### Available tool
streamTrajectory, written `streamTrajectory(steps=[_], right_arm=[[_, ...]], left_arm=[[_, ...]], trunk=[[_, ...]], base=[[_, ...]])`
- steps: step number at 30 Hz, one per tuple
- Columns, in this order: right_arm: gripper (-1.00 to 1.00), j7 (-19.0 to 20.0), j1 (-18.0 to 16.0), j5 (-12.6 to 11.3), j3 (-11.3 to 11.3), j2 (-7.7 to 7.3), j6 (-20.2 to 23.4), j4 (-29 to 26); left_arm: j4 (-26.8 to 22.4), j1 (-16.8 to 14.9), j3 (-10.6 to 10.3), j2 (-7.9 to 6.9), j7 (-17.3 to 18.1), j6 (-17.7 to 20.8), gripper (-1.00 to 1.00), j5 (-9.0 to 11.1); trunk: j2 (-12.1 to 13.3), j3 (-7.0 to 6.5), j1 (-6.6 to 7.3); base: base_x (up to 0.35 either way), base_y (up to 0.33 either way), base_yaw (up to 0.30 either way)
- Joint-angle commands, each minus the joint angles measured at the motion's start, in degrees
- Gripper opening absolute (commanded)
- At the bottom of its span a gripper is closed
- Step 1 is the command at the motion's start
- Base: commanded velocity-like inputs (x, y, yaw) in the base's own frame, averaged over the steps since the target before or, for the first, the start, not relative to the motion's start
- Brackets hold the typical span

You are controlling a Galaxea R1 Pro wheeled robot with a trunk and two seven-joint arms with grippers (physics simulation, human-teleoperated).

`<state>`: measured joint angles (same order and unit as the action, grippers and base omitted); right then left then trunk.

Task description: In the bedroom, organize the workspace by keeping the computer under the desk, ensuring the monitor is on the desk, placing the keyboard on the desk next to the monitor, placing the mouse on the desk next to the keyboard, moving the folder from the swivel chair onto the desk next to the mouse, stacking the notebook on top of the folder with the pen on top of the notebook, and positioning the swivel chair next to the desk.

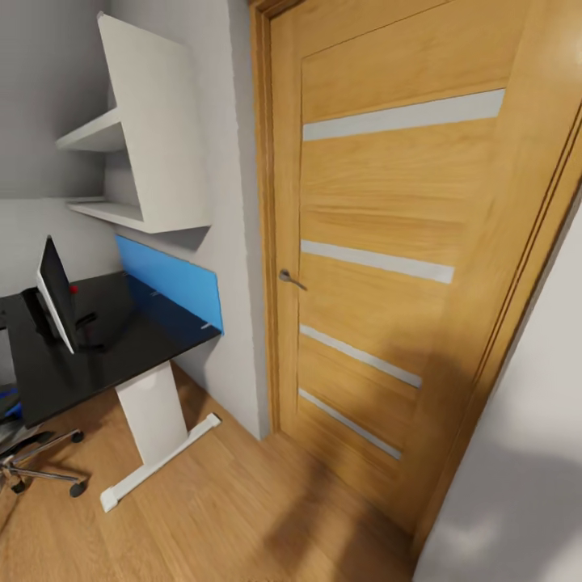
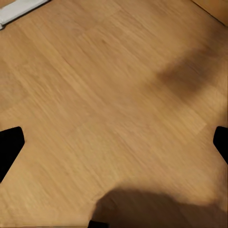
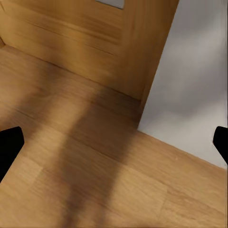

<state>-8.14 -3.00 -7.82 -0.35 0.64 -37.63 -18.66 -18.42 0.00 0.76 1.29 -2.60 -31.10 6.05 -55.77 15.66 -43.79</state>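
The light is soft and even, without a visible lamp. In the head view the wooden door [image 1: 404, 267] is bright, and a broad dim shadow lies on the floor [image 1: 267, 517] toward 6 o'clock. The glossy desk [image 1: 97, 356] reflects the blue panel [image 1: 174, 283] weakly. Straight lines lean strongly near the edges. Both wrist views are slightly blurred, with soft dark shadows on the floor planks.

Glossy black desk [image 1: 121, 347] at left, wide black monitor [image 1: 55, 293] on it; silver star-base swivel chair [image 1: 36, 465] near left; wooden door [image 1: 388, 267] right
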Motion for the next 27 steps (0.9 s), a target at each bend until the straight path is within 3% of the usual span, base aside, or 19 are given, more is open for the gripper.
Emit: streamTrajectory(steps=[1, 9, 20, 27], right_arm=[[1.0, 0.08, -0.04, -0.31, 0.0, -0.13, -0.24, 0.0], [1.0, -3.72, -0.16, -0.44, -0.09, -0.39, -0.8, 0.01], [1.0, -4.25, -0.43, 0.06, 0.03, 0.26, -3.75, 1.26], [1.0, -4.23, -2.11, -0.06, 0.0, -0.41, -4.02, 1.64]], left_arm=[[-0.05, 0.0, 0.05, 0.02, 0.05, -0.09, 1.0, 0.28], [-0.04, 0.0, 0.04, 0.02, 0.05, -0.15, 1.0, 0.28], [-0.04, 0.0, 0.27, -0.37, 0.0, -0.1, 1.0, 0.28], [-0.09, 0.0, 1.24, -0.93, 0.01, -0.1, 1.0, 0.29]], trunk=[[-0.04, 0.09, 0.0], [-0.04, 0.34, 0.0], [-0.04, 0.68, 0.0], [-0.04, 0.94, 0.0]], base=[[0.0, 0.0, 0.279], [0.0, 0.0, 0.279], [0.0, 0.0, 0.278], [0.0, 0.0, 0.27]])
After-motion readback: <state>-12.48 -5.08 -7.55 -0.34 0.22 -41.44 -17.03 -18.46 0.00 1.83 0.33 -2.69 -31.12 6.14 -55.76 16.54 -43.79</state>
